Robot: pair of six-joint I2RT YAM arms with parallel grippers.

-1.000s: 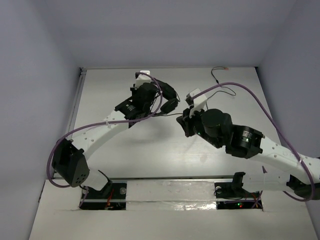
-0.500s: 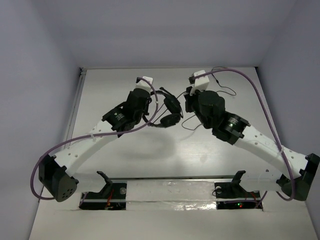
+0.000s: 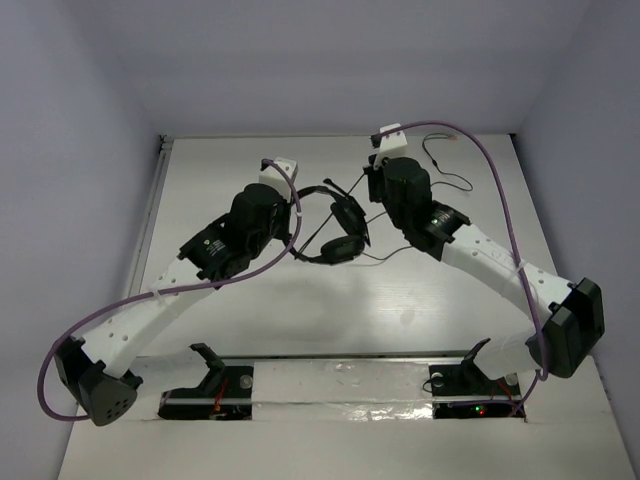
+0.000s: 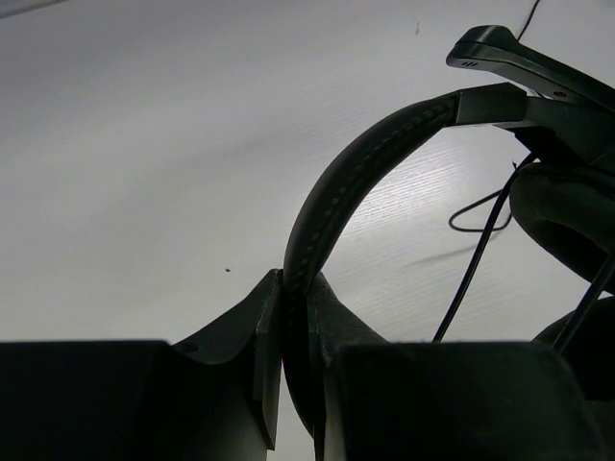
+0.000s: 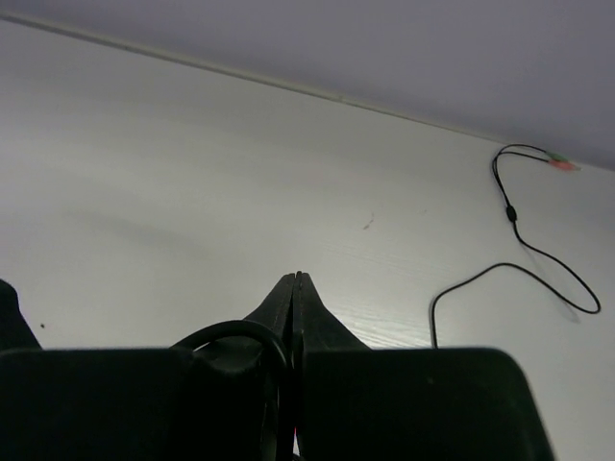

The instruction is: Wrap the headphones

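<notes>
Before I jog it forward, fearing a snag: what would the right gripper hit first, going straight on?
The right gripper probably meets only the table, then the back wall; the cable lies off right. Depth unclear.

You have one table [image 3: 300, 300]: white top, faint wood grain, with a soft sheen across its middle. A thin metal rail [image 3: 152, 215] runs along its left edge. A glossy white strip [image 3: 340, 375] lies along the near edge. Enclosing you on three sides are the back wall [image 3: 330, 60], left wall [image 3: 60, 200] and right wall [image 3: 590, 150], all plain pale lavender-grey. The light is even and diffuse, and the shadows are soft.
</notes>
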